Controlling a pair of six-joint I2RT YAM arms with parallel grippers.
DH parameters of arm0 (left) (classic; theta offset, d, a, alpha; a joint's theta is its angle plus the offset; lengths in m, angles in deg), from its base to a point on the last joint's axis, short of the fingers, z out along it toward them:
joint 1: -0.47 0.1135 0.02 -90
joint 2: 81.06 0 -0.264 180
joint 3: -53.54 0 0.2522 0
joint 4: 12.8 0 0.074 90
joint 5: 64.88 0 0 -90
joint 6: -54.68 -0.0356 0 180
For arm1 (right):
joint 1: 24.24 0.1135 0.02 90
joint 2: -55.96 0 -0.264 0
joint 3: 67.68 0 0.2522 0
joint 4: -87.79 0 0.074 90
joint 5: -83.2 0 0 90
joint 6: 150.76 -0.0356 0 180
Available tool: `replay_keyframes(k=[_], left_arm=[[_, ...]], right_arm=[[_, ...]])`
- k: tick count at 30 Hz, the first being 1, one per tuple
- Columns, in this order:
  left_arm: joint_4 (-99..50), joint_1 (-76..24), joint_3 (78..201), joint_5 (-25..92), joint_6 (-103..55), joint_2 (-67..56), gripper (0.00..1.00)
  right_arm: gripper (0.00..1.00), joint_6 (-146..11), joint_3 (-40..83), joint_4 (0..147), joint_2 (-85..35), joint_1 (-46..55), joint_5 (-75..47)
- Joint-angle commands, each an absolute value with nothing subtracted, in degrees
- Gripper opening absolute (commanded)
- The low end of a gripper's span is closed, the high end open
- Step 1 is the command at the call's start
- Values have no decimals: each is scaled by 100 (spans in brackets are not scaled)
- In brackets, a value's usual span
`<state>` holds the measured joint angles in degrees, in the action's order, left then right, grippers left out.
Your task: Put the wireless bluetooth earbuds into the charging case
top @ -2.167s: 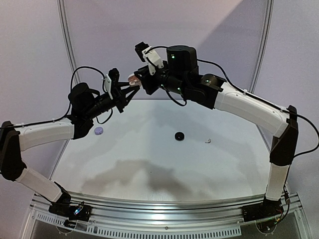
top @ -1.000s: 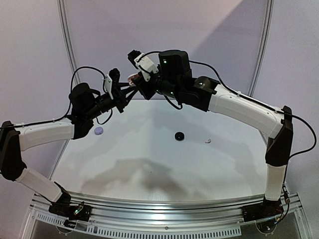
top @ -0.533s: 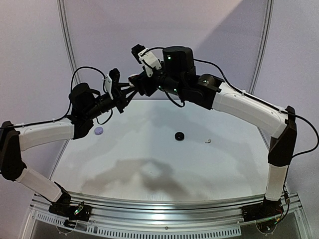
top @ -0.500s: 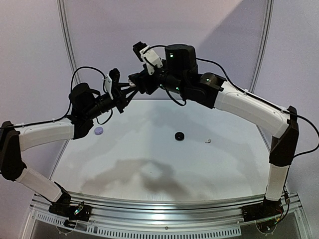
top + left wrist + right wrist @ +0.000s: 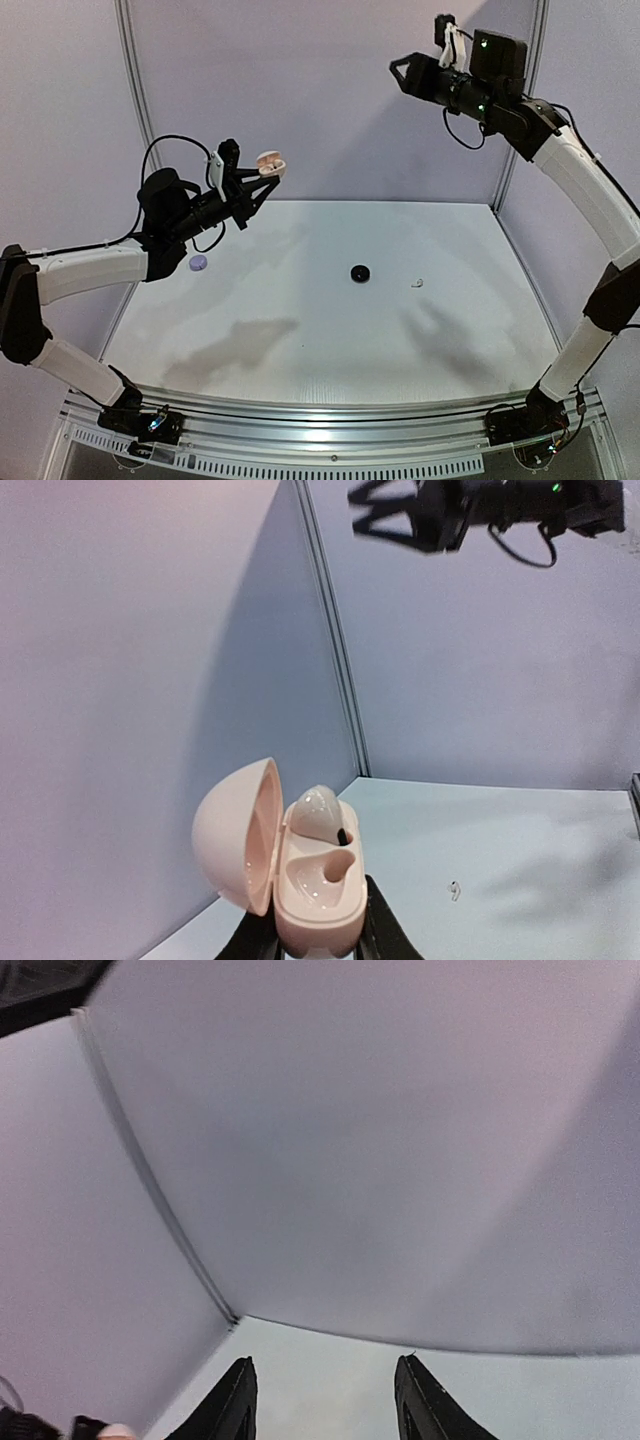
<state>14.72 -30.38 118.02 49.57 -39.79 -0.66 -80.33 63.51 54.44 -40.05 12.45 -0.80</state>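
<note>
On the white table (image 5: 300, 350), nearest on the right, lies a tiny white earbud (image 5: 417, 283), loose and touching nothing. Just left of it and slightly farther sits a small black round object (image 5: 359, 272). It is probably a closed case, though it is too small in the overhead view to be sure. Near the table's left edge rests a lavender round case (image 5: 199, 262), well apart from both.

Farther back on the left, the left gripper (image 5: 255, 183) is raised above the table, clamped on the base of a pink charging case (image 5: 318, 880). It grips low down, which seems meant to leave the top open to the other arm. The lid (image 5: 237, 835) is swung open to the left. A pale earbud (image 5: 318, 812) already sits in the far socket, while the near socket (image 5: 335, 865) is empty. That suggests the task is half done.

Farthest and highest, at the right rear, the right gripper (image 5: 398, 76) hangs up by the wall panels, well clear of the case. Its wrist view shows its fingers (image 5: 236, 1400) spread apart with nothing between them. Lifted out of the way like this, it leaves a clear line down to the white earbud, which is the likely next pick. That pick calls for a fine pinch on something so small.
</note>
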Motion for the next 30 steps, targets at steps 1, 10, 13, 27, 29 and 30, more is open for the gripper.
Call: replay_keyframes(k=[1, 10, 13, 27, 29, 30], left_arm=[[1393, -3020, 11723, 4973, -3978, -221, 0], [1302, -3020, 11714, 5026, -3980, -262, 0], [1242, -3013, 11714, 5026, -3989, -284, 0], [1125, -3003, 11766, 5130, -3967, -271, 0], [1124, -3003, 11766, 5138, -3964, -274, 0], [1124, -3003, 11766, 5136, -3963, -275, 0]], right_arm=[[46, -9377, 6122, 2698, -4880, 631, 514], [48, -9953, 5401, 1709, -6064, 189, 457], [53, -10205, 4947, 1876, -6199, 187, 530], [50, -10680, 4004, 2489, -6691, 186, 463], [49, -10704, 4016, 2554, -6730, 186, 439], [48, -10702, 4028, 2566, -6783, 184, 410]])
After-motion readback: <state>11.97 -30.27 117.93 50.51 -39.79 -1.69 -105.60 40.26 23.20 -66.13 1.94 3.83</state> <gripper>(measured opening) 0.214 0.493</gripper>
